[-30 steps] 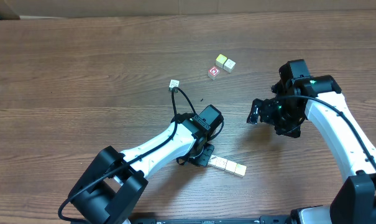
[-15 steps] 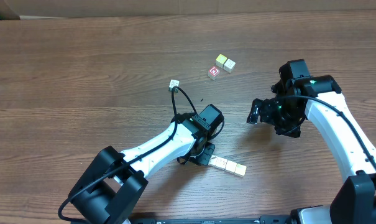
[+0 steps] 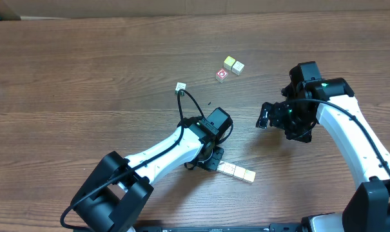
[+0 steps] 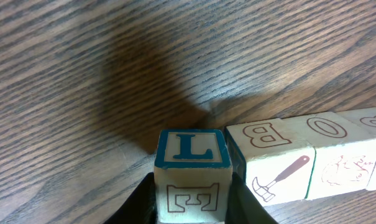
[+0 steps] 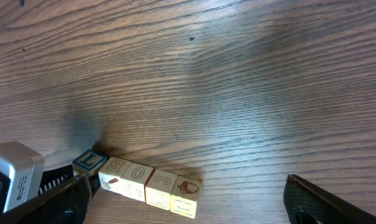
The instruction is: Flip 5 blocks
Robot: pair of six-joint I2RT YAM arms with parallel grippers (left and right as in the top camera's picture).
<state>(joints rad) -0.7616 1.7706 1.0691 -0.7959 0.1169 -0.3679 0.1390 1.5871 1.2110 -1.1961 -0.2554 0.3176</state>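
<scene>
Neither arm has visibly moved; the left gripper (image 3: 209,157) is opening around the blue L block (image 4: 192,149), first in the row of blocks (image 3: 236,172) running toward four o'clock, and the right gripper (image 3: 265,116), at one o'clock from them, has its fingers wide apart.

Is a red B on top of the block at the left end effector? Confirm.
No, that block shows a blue L in a blue frame on top.

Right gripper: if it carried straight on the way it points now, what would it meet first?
Probably bare table near the row of blocks; the right gripper hangs wide open, and depth is unclear.
</scene>
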